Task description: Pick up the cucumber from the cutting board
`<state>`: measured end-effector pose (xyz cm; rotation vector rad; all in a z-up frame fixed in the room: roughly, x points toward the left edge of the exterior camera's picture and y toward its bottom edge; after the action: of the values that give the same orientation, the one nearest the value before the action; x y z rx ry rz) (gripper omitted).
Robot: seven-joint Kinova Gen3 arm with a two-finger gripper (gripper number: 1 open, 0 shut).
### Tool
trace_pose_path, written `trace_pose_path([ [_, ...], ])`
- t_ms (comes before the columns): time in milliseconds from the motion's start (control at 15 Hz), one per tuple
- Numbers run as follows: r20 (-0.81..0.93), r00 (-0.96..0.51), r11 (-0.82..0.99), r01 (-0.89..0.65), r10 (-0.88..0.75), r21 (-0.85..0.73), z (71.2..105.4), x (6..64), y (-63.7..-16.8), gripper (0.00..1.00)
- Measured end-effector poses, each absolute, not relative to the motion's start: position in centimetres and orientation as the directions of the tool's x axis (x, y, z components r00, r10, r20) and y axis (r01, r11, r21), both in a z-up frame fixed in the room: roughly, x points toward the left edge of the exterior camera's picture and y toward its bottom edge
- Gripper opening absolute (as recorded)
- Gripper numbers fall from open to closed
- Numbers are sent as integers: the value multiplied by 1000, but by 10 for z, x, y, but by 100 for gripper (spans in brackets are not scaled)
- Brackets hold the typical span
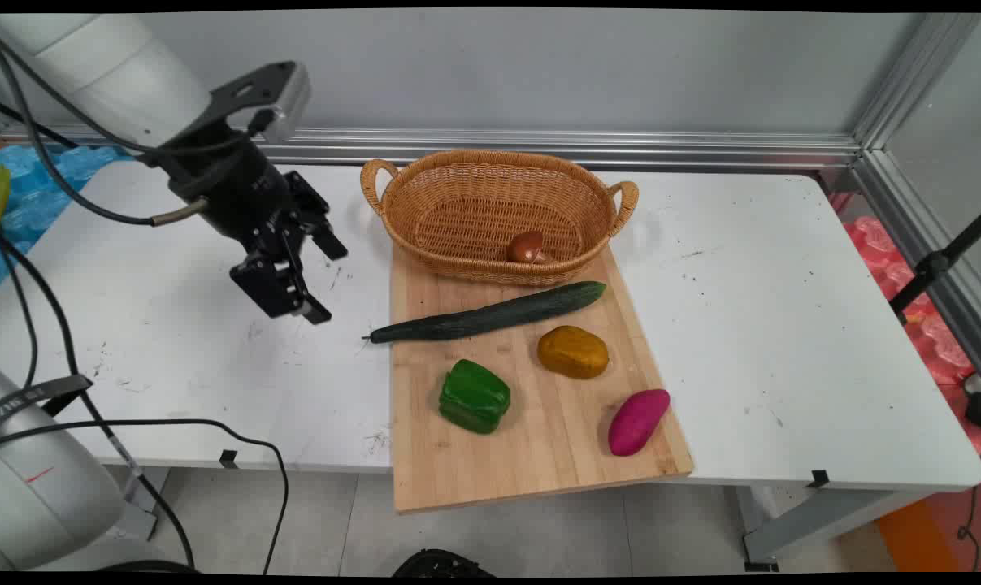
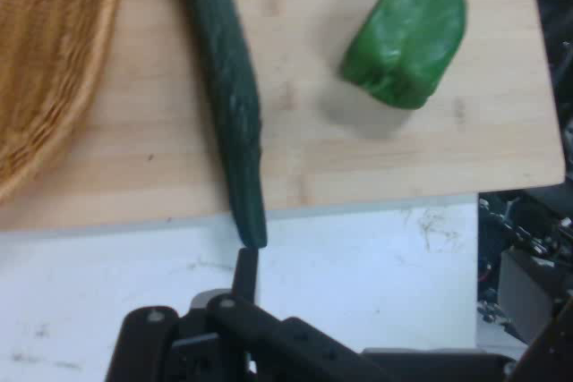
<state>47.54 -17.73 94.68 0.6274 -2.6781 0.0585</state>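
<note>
Hovering above the table (image 1: 173, 357), the gripper (image 1: 323, 280) holds nothing, fingers apart; the cucumber (image 1: 490, 313) tip lies just ahead, pepper (image 1: 474, 396) and basket (image 1: 498, 158) beyond.

Board layout, main view
Woven wicker basket (image 1: 498, 213) behind long dark-green cucumber (image 1: 490, 314); green bell pepper (image 1: 475, 396) in front, all on wooden cutting board (image 1: 531, 455).

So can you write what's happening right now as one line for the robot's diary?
end effector: open, holding nothing, above table | nearest: cucumber tip past cutting board's edge | basket: brown item inside
</note>
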Motion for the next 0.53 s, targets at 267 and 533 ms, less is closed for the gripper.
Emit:
trace_pose_path([
  [267,386,-783,851,-524,-488,11,941,483,-176,100],
  [533,405,-757,819,-572,-513,-33,924,471,-184,100],
])
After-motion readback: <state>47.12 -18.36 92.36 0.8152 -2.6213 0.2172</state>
